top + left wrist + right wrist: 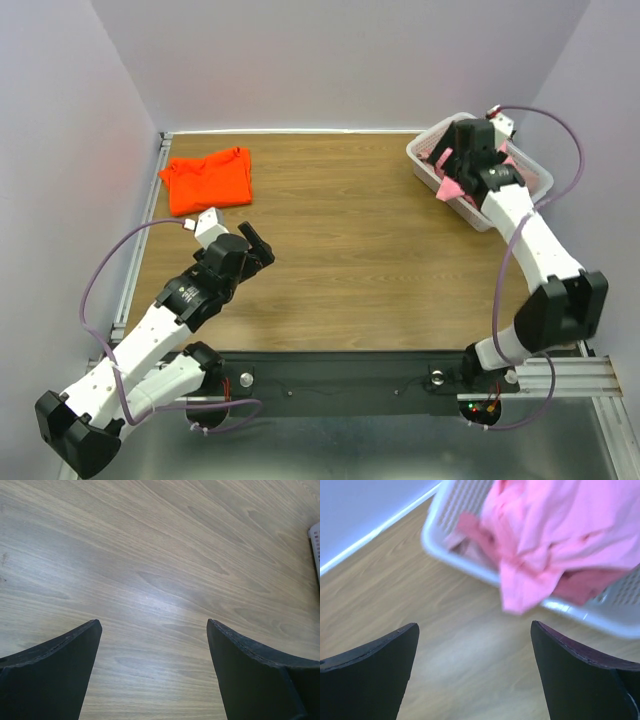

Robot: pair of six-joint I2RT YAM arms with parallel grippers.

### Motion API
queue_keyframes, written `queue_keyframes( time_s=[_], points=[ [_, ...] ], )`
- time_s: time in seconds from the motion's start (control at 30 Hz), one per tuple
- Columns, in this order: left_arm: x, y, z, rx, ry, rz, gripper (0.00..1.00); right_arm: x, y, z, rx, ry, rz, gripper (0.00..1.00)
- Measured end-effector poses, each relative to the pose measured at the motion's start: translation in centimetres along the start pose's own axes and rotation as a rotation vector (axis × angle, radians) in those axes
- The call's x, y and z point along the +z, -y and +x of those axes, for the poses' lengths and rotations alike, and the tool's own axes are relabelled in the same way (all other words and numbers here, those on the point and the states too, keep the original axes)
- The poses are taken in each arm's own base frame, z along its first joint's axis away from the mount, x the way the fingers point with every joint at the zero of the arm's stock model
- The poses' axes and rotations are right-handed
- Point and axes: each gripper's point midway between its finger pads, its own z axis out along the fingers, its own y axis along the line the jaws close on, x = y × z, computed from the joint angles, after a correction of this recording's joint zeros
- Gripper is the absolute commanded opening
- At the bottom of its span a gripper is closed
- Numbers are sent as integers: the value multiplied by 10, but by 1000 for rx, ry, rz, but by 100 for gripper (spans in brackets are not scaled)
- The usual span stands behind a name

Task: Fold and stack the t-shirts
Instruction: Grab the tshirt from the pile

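Two grippers are seen with jaws spread apart and nothing between them. The left gripper (262, 246) is held well above bare wood at the left centre of the surface (350, 260). It is well apart from the roughly folded orange t-shirt (207, 181), which is laid flat near the upper left corner, its left edge just beside the metal rail (150, 200). The right gripper (474, 627) is poised at the upper right, near the white basket (451, 515), which is set in the surface's far right corner. A light pink t-shirt (560, 535) is draped over the basket's near rim, with a fold hanging down outside the wall. A dusty rose t-shirt (577, 586) is tucked beneath it. A broad stretch of bare wood is left between the orange t-shirt and the basket.
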Motion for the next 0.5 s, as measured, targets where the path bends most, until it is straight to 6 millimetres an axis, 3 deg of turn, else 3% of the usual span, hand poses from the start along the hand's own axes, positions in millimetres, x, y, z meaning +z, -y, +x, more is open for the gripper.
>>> queue_keyframes(
  time_s=[0.13, 0.23, 0.4, 0.5],
  points=[
    [0, 0, 0, 3, 2, 0, 99, 58, 39, -28, 17, -5, 123, 94],
    [1, 0, -1, 5, 8, -1, 99, 86, 66, -30, 7, -37, 188, 93],
    [1, -1, -2, 8, 10, -3, 98, 124, 58, -20, -45, -101, 158, 79],
    [1, -1, -2, 8, 10, -4, 98, 137, 55, -7, -66, -137, 146, 72]
  ],
)
